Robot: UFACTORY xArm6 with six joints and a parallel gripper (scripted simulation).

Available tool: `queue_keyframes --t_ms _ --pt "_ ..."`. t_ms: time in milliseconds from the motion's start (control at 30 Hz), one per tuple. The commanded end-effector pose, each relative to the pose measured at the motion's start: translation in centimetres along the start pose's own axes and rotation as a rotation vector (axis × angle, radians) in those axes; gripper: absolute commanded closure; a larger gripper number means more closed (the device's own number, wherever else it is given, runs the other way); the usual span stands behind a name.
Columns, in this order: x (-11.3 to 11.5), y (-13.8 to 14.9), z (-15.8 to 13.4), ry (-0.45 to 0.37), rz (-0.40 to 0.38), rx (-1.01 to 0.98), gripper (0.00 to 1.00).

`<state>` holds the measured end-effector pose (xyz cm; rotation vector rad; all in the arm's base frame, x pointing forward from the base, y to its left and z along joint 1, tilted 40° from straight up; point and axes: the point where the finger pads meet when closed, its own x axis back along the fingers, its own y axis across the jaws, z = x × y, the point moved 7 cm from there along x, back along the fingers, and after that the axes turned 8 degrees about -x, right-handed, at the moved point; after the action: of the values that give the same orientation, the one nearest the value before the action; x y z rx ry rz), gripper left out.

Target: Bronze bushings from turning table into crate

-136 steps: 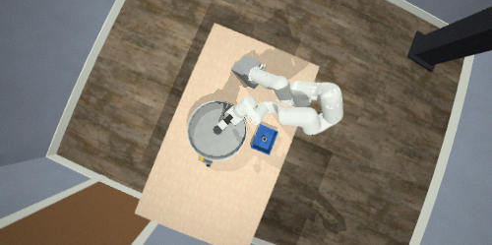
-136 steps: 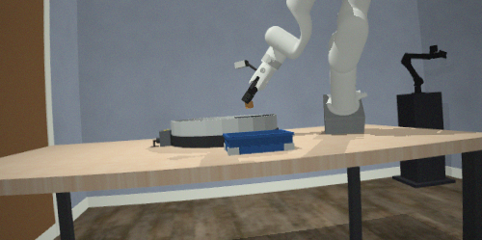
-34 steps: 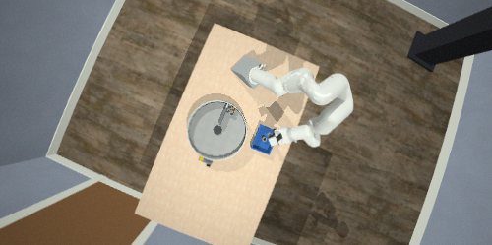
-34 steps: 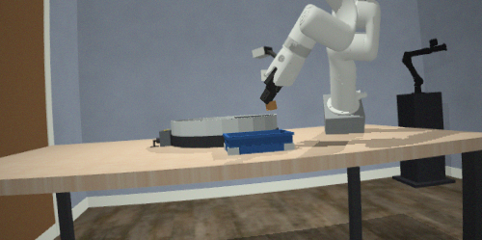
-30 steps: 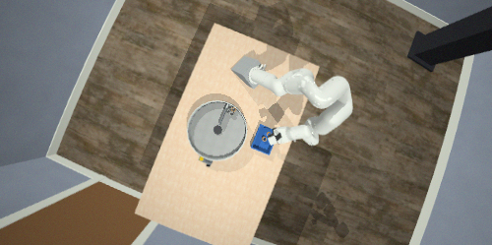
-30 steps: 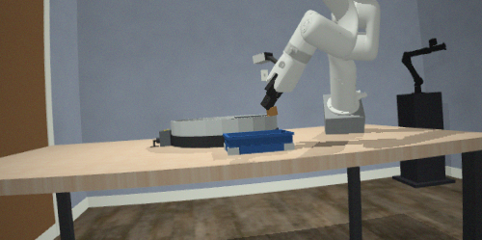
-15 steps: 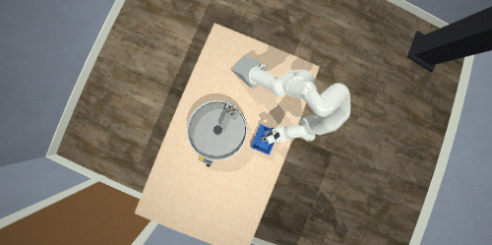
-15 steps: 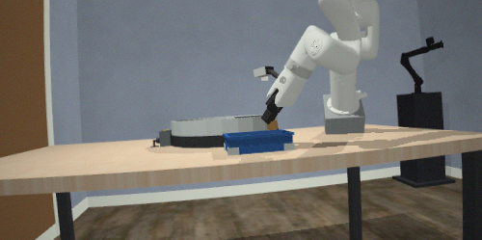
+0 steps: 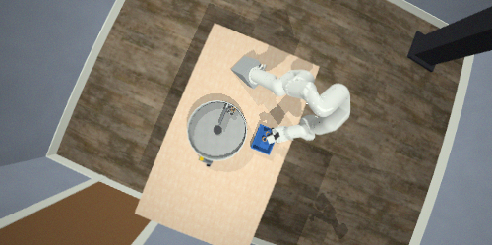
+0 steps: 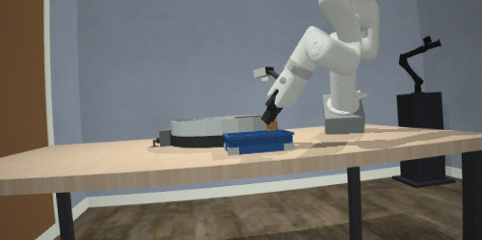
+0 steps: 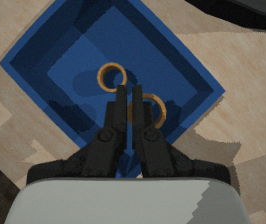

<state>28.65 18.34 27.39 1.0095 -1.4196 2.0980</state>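
At centre left of the top view lay the round grey turning table (image 9: 197, 137), with small bushings near its upper rim, apparently steel. Just right, apart from it, sat the blue rectangular crate (image 11: 33, 46). One bronze ring bushing (image 11: 103, 70) lay inside; the black gripper (image 11: 129, 96), just above the walls, pinched a second bronze bushing (image 11: 158, 111).

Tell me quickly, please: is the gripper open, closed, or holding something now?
Gripper: jaws closed on a bronze bushing, low over the blue crate.

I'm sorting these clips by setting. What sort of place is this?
Probably a bare test room or lab cell: a white robot arm bolted on a light wooden table, a grey round turning table beside a blue crate, plain blue-grey walls and a wood-plank floor.
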Motion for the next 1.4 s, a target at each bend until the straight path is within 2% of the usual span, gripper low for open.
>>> queue_keyframes --t_ms 0,900,1367 --pt "-0.2 0.0 -0.2 0.000 0.002 -0.001 1.00" --pt "-2.9 0.3 -2.4 0.000 0.002 -0.001 1.00" --pt "-3.1 0.3 -2.6 0.000 0.002 -0.001 1.00"
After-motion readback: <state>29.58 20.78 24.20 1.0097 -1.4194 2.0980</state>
